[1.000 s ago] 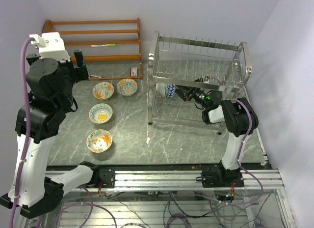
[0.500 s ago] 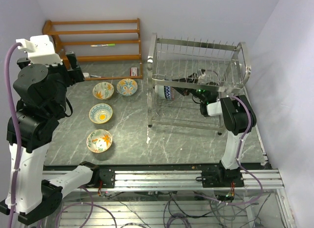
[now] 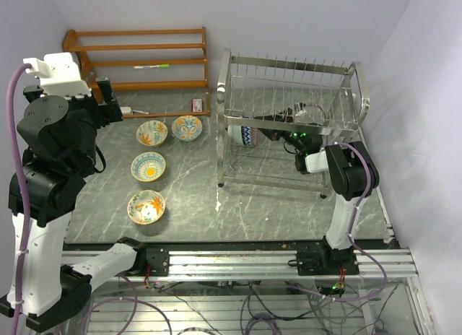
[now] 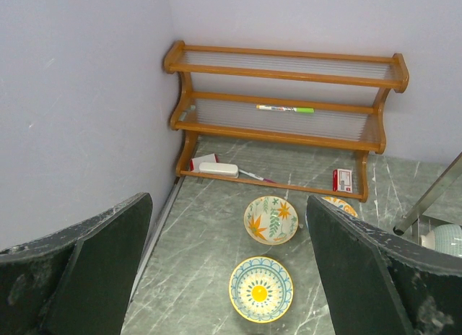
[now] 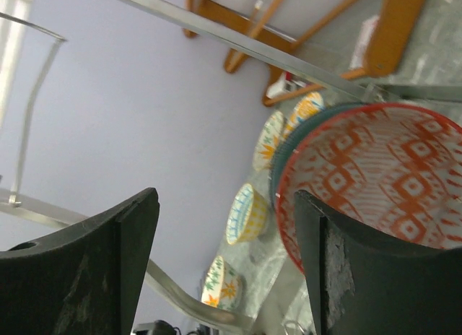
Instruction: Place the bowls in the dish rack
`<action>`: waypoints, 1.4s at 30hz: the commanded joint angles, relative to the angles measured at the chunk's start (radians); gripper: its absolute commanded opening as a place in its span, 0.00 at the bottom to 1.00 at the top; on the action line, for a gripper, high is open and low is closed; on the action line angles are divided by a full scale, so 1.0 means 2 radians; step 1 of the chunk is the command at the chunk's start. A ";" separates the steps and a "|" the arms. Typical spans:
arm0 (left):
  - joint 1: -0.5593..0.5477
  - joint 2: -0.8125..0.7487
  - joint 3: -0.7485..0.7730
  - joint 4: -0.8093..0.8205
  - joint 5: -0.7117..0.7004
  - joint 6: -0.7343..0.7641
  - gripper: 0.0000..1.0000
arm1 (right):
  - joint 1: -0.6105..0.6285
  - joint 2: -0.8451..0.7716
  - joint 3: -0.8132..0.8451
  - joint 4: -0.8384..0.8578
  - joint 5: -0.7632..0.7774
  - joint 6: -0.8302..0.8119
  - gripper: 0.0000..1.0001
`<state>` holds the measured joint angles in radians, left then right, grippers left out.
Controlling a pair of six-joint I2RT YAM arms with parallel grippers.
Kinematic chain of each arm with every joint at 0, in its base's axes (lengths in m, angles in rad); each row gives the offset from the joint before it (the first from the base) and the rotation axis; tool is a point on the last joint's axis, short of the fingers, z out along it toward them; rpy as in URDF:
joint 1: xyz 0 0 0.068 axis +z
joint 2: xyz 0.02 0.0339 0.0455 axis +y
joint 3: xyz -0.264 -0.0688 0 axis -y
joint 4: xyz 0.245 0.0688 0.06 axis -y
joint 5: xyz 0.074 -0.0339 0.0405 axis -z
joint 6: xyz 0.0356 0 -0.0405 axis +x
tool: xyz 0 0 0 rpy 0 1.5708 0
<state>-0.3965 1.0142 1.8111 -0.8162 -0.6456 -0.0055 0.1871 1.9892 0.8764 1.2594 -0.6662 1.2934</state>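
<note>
Just past the right jaws, apart and empty: red-patterned ceramic bowl [image 5: 404,169], on edge in the silver wire dish rack's [image 3: 289,61] lower tier. Wrist hasn't lifted this last second; jaws closing, so about to grip the bowl, I judge. Left jaws apart. Four painted bowls [image 3: 147,166] wait beyond.

Marble table [image 3: 188,198] — four bowls [image 3: 147,165], dish rack [image 3: 289,97], wooden shelf [image 3: 180,61]

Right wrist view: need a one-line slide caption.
Right gripper open beside a red-patterned bowl inside the dish rack, four more bowls on the tabletop beyond.
</note>
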 commanded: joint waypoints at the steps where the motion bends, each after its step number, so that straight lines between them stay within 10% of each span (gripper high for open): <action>1: -0.004 -0.002 -0.001 0.002 -0.002 0.009 0.99 | 0.001 0.037 0.004 0.156 0.010 0.085 0.72; 23: -0.004 -0.004 -0.012 -0.001 0.004 -0.008 0.99 | 0.030 -0.096 -0.111 0.118 -0.120 0.088 0.71; 28: -0.004 0.000 -0.006 -0.003 0.003 -0.007 0.99 | 0.049 -0.156 -0.133 -0.019 -0.174 0.007 0.71; 36: -0.004 0.004 -0.014 -0.005 0.013 -0.024 0.99 | 0.070 -0.280 -0.082 -0.553 -0.206 -0.323 0.75; 42: -0.004 0.009 -0.019 -0.004 0.015 -0.023 0.99 | 0.071 -0.343 -0.139 -0.586 -0.228 -0.322 0.75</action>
<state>-0.3965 1.0206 1.7782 -0.8204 -0.6384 -0.0391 0.3267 1.3781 0.6678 0.2939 -1.0698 0.7582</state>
